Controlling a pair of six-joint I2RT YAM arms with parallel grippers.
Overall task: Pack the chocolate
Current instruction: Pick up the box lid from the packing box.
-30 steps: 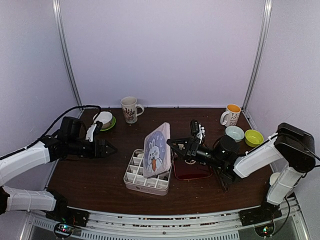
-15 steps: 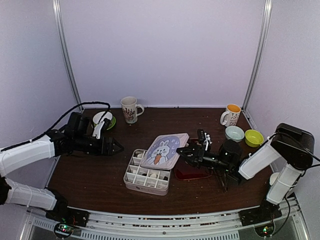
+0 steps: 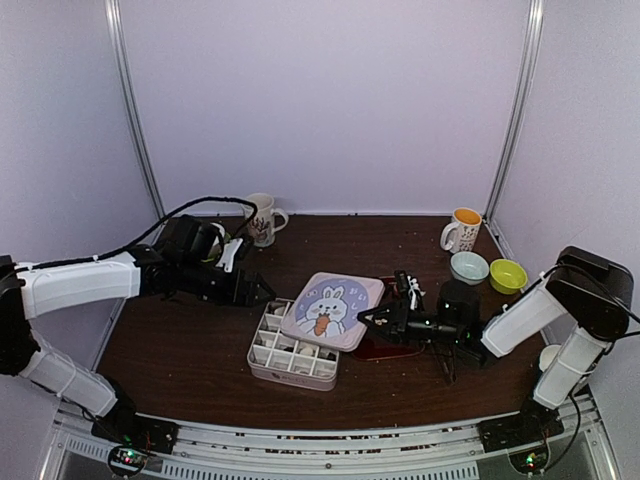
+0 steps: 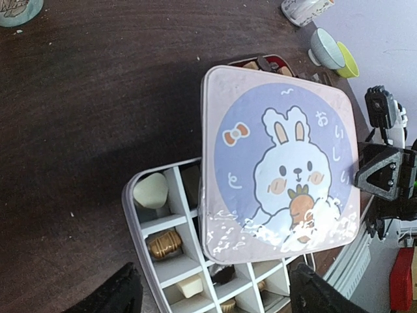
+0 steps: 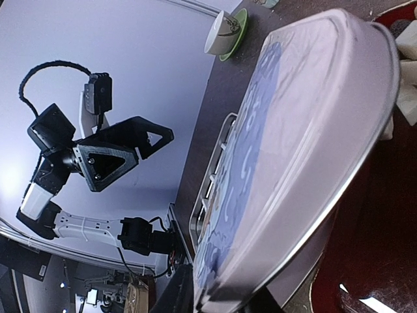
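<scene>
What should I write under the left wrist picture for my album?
A bunny lid is held crooked over a white box of chocolates.

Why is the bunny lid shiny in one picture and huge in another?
Left wrist view: the bunny lid shows white glare near its lower edge, probably a glossy wrap. Right wrist view: it sits close to the lens, so it fills the frame.

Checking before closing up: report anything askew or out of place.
The rabbit lid is held crooked over the divided box by my right gripper, rotated and slid toward its far right corner, overhanging the edge; near and left compartments holding chocolate are uncovered.
</scene>
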